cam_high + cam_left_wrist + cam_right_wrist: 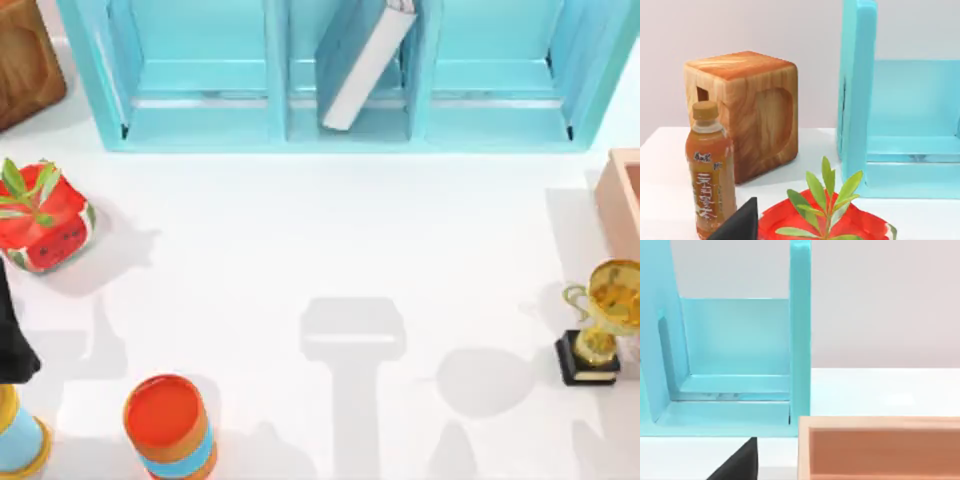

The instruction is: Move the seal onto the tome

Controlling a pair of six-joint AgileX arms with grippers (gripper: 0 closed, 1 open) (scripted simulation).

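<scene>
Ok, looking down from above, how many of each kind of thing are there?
Shelf unit: 1
Tome: 1
Trophy: 1
Potted plant: 1
Round containers: 2, orange can, blue-yellow can
Boxes: 2, wooden block, peach box
Total: 8

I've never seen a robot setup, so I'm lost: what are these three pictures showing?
A simulated two-armed robot at a table. One picture looks down from above; the other two come from cameras on the arms' wrists. At the back stands a light-blue shelf, the teal book leaning in its middle compartment. On the table: a wooden block, a potted plant, an orange can, a gold trophy, a peach box and a tea bottle. The left gripper is by the plant, the right gripper by the box; I see nothing held.
</scene>
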